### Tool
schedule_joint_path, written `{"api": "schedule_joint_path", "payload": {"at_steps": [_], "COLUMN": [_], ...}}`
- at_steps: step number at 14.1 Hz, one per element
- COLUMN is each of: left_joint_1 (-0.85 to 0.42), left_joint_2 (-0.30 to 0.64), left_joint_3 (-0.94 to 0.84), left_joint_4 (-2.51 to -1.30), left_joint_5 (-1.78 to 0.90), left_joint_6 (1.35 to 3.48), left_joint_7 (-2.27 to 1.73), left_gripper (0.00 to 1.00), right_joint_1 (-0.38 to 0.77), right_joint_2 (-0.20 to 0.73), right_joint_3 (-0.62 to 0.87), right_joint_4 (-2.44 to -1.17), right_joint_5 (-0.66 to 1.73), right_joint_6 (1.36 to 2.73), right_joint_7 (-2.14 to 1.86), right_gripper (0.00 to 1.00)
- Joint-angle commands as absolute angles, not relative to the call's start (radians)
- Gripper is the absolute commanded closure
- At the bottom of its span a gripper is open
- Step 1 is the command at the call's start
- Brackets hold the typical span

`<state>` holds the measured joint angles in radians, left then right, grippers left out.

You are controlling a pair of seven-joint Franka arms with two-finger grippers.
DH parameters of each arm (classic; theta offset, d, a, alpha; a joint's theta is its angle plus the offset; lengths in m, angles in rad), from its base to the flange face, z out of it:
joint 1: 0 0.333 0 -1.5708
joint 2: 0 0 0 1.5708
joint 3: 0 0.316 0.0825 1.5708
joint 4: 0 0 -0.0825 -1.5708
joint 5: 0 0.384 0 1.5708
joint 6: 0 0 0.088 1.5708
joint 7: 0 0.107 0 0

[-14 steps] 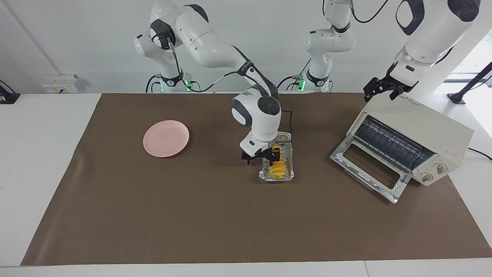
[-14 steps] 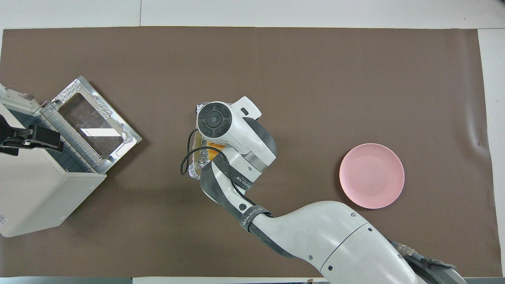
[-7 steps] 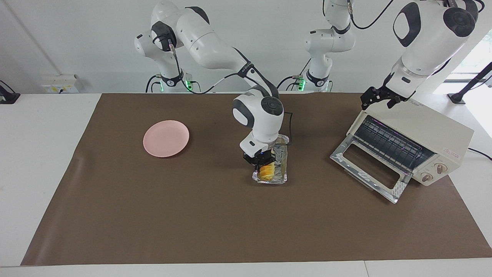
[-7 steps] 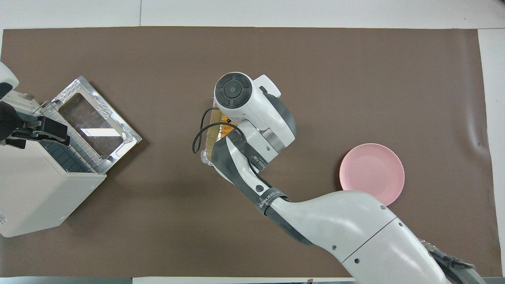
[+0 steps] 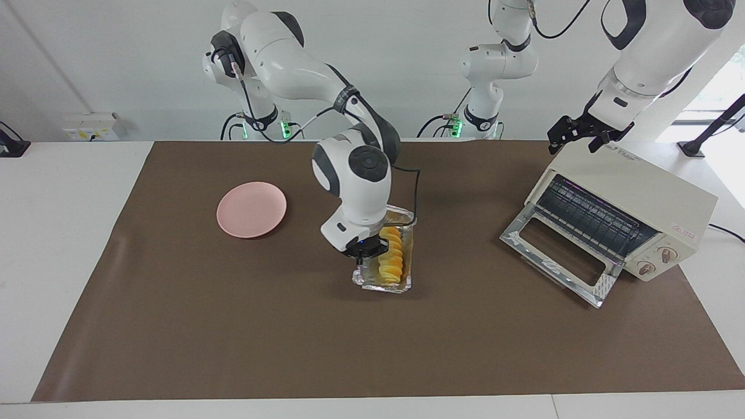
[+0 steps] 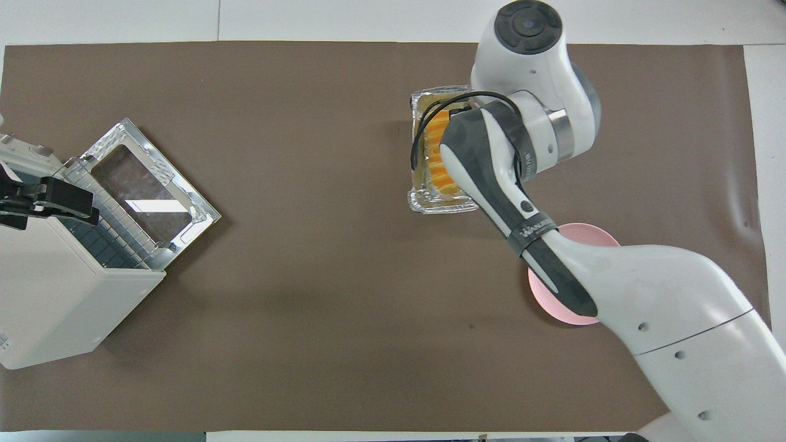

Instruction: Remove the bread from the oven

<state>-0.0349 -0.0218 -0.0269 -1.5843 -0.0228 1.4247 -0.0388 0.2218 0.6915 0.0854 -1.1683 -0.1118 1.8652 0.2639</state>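
The bread (image 5: pixel 391 257) (image 6: pixel 437 153), a ridged golden-yellow loaf, lies in a crinkled silver foil tray (image 5: pixel 378 284) (image 6: pixel 430 205) in the middle of the brown mat. My right gripper (image 5: pixel 364 252) is shut on that tray's rim, on the side toward the pink plate, and the tray looks raised off the mat. In the overhead view the right wrist hides the fingers. The cream oven (image 5: pixel 640 192) (image 6: pixel 55 294) stands at the left arm's end with its glass door (image 5: pixel 559 256) (image 6: pixel 147 190) folded down and only its wire rack showing inside. My left gripper (image 5: pixel 582 137) (image 6: pixel 49 205) hovers open over the oven's top.
A pink plate (image 5: pixel 251 209) (image 6: pixel 543 298) lies toward the right arm's end of the mat, partly covered by the right arm in the overhead view. The brown mat (image 5: pixel 291 337) covers most of the white table.
The right gripper closed on the foil tray and carried it, with the bread, up and toward the pink plate. The left gripper stayed over the oven's top.
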Motion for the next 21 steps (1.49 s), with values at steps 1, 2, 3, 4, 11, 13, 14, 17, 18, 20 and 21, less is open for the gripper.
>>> {"api": "schedule_joint_path", "payload": {"at_steps": [1,2,3,4,11,13,14,17,18,20,21], "left_joint_1": [-0.028,-0.026,-0.028,-0.034,-0.025,-0.025,-0.023,-0.025,-0.023,-0.023,-0.023], "left_joint_2": [-0.020,-0.020,-0.023,-0.035,-0.054,-0.054,-0.054,-0.054,-0.054,-0.052,-0.052], "left_joint_3": [-0.026,-0.026,-0.026,-0.026,-0.025,-0.025,-0.025,-0.025,-0.025,-0.025,-0.025], "left_joint_4": [-1.579,-1.578,-1.588,-1.603,-1.631,-1.631,-1.631,-1.631,-1.631,-1.631,-1.632], "left_joint_5": [-0.035,-0.037,-0.037,-0.035,-0.034,-0.034,-0.034,-0.034,-0.034,-0.034,-0.034], "left_joint_6": [1.419,1.414,1.420,1.422,1.428,1.427,1.427,1.427,1.427,1.428,1.427], "left_joint_7": [-0.041,-0.040,-0.040,-0.031,-0.041,-0.041,-0.041,-0.041,-0.041,-0.041,-0.041], "left_gripper": [0.00,0.00,0.00,0.00,0.00,0.00,0.00,0.00,0.00,0.00,0.00], "right_joint_1": [0.086,0.065,0.042,0.019,-0.003,0.012,0.021,0.089,0.094,0.092,0.092], "right_joint_2": [0.728,0.744,0.764,0.781,0.737,0.695,0.692,0.693,0.693,0.683,0.666], "right_joint_3": [0.101,0.101,0.101,0.100,0.094,0.094,0.095,0.094,0.095,0.094,0.092], "right_joint_4": [-1.167,-1.167,-1.166,-1.166,-1.229,-1.218,-1.218,-1.218,-1.232,-1.316,-1.357], "right_joint_5": [-0.059,-0.061,-0.067,-0.071,-0.081,-0.078,-0.078,-0.104,-0.124,-0.129,-0.130], "right_joint_6": [1.949,1.960,1.967,1.986,1.984,1.899,1.884,1.899,1.929,2.012,2.052], "right_joint_7": [0.025,-0.013,-0.034,-0.053,-0.081,-0.077,-0.072,0.029,0.049,0.049,0.049], "right_gripper": [1.00,1.00,1.00,1.00,0.00,0.00,0.00,0.06,0.08,0.08,0.08]}}
